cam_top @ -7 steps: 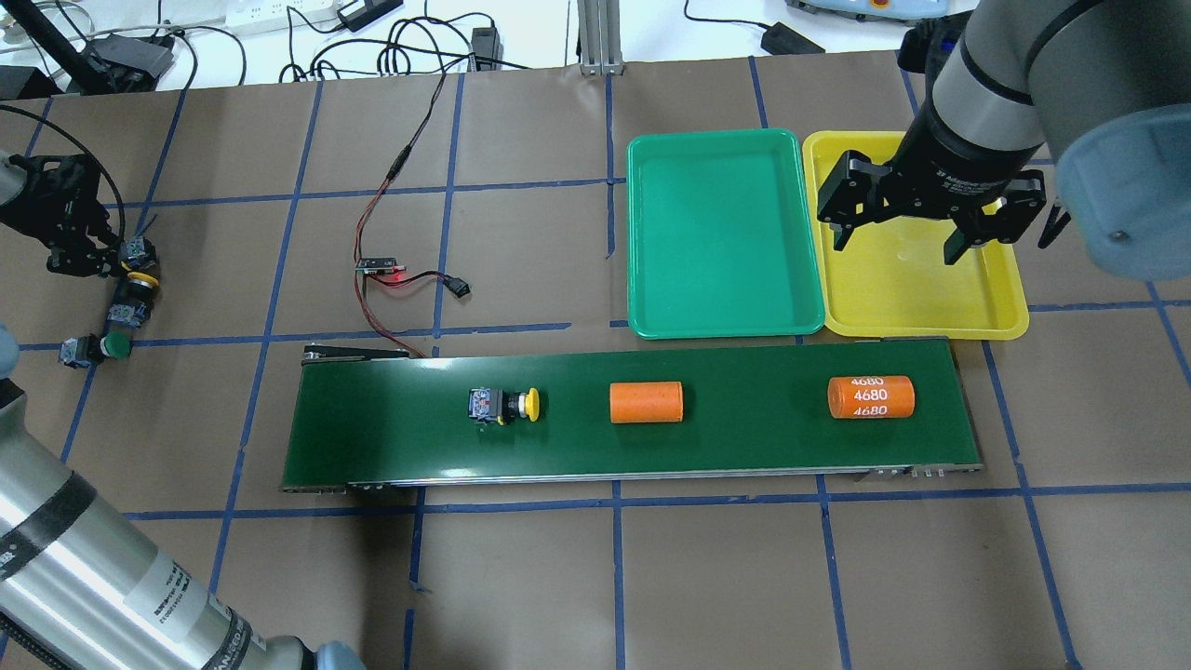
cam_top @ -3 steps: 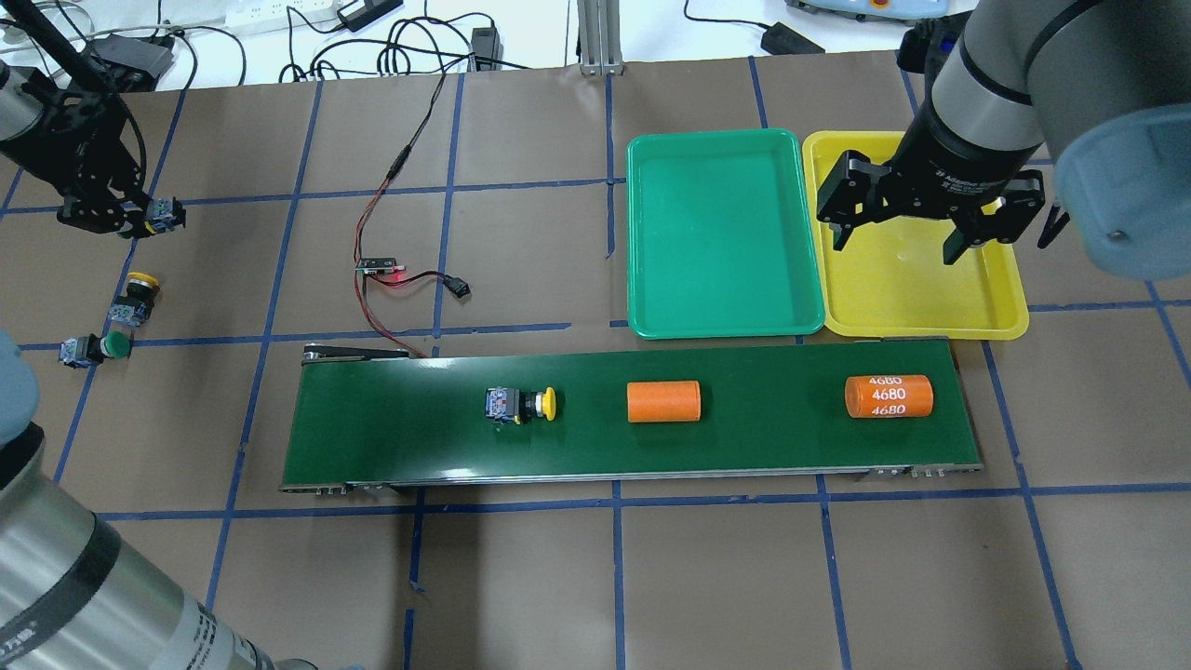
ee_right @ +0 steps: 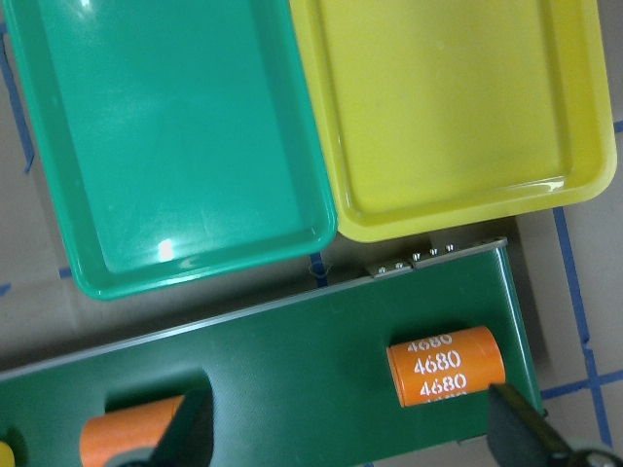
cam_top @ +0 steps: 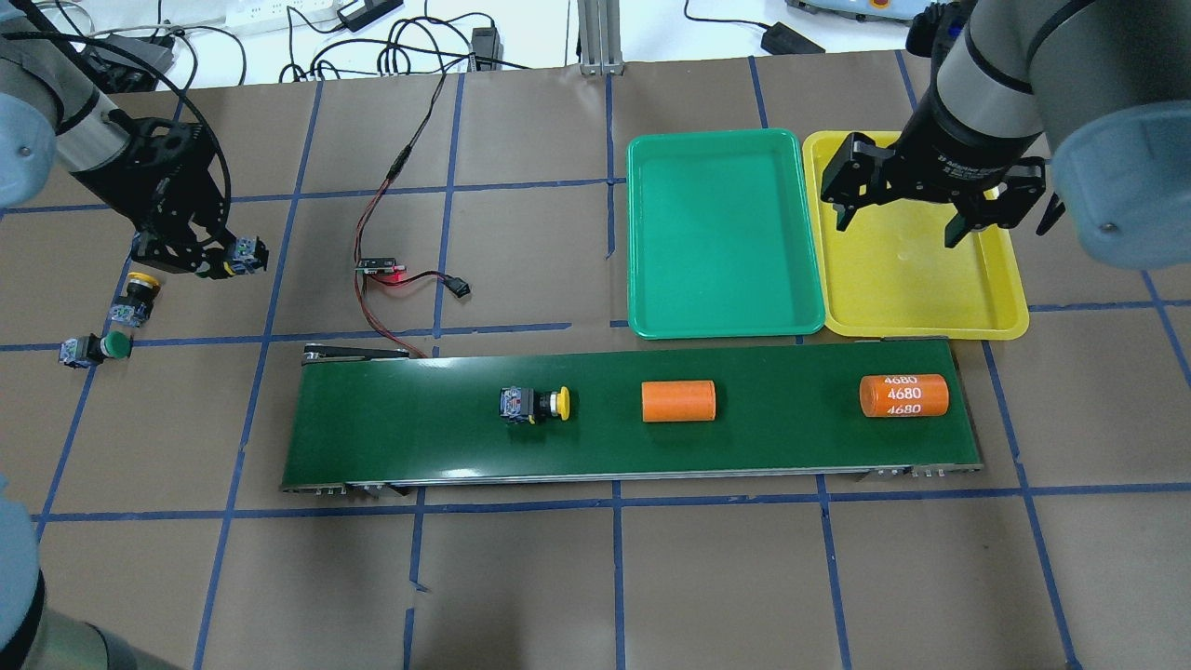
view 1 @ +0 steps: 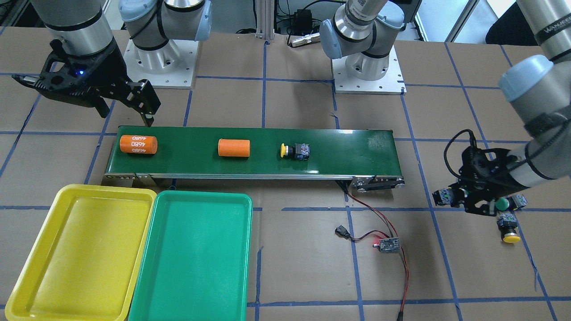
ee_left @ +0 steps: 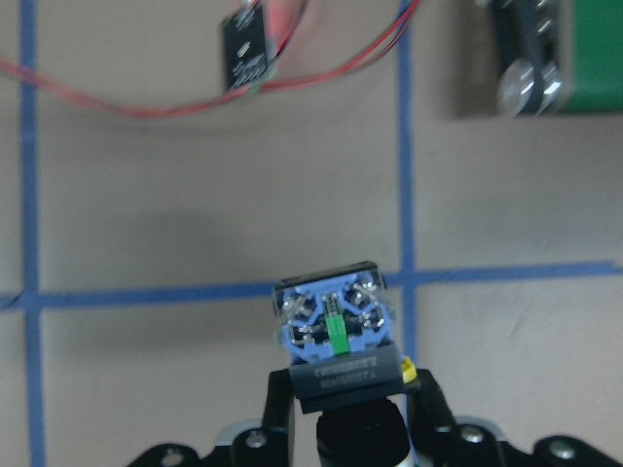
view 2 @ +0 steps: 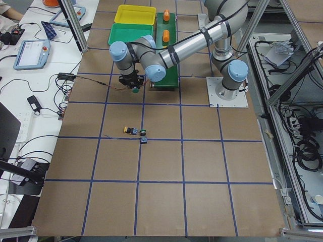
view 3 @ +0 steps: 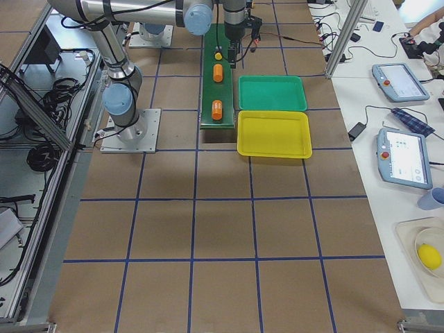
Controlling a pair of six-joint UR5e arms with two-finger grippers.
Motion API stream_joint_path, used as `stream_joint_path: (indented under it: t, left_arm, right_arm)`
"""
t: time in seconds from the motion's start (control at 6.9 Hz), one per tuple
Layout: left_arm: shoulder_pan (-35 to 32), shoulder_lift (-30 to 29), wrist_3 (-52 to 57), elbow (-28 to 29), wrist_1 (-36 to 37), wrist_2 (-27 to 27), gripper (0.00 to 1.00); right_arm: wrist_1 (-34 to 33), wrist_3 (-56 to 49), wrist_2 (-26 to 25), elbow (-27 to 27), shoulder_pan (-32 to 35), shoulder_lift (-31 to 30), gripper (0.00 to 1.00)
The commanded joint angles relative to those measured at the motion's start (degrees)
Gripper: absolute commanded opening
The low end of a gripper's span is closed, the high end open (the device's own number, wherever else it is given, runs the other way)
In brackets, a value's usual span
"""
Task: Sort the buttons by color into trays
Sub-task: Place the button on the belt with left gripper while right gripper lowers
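Observation:
My left gripper is shut on a button and holds it above the table, left of the conveyor; the button's blue-grey base points away from the fingers and its cap is mostly hidden. A yellow button and a green button lie on the table at the far left. Another yellow button lies on the belt. My right gripper is open and empty above the yellow tray. The green tray sits beside it. Both trays are empty.
The dark green conveyor belt also carries a plain orange cylinder and one marked 4680 near its right end. A small circuit board with red and black wires lies on the table between my left gripper and the trays.
My left gripper has lifted a button off the table and carried it right, toward the conveyor. The button and both cylinders on the belt have moved right. The right gripper barely shifted.

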Motion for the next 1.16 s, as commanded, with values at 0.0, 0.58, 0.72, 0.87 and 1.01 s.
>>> stream_joint_path:
  t: [0.0, 0.58, 0.72, 0.87, 1.01]
  left_arm:
    - [-9.5, 8.1, -6.5, -9.6, 2.1, 0.1, 0.02]
    - [-18.6, 15.5, -8.8, -26.0, 10.2, -2.9, 0.15]
    - [-20.0, 15.6, -10.5, -29.1, 15.9, -2.7, 0.45]
    - [-19.6, 15.5, -15.2, -30.7, 19.7, -2.5, 0.99]
    - [-19.5, 15.2, -16.9, -30.3, 19.8, -2.4, 1.00]
  right_arm:
    - [-3.7, 18.0, -0.1, 0.1, -0.6, 1.3, 1.00]
    - [-0.7, 33.9, 0.6, 0.2, -0.6, 1.2, 1.00]
    - [-0.6, 34.0, 0.7, 0.2, -0.6, 0.9, 1.00]
    - [-0.4, 36.7, 0.7, 0.2, -0.5, 0.5, 1.00]
    - [-0.3, 43.2, 0.9, 0.7, -0.3, 0.5, 1.00]
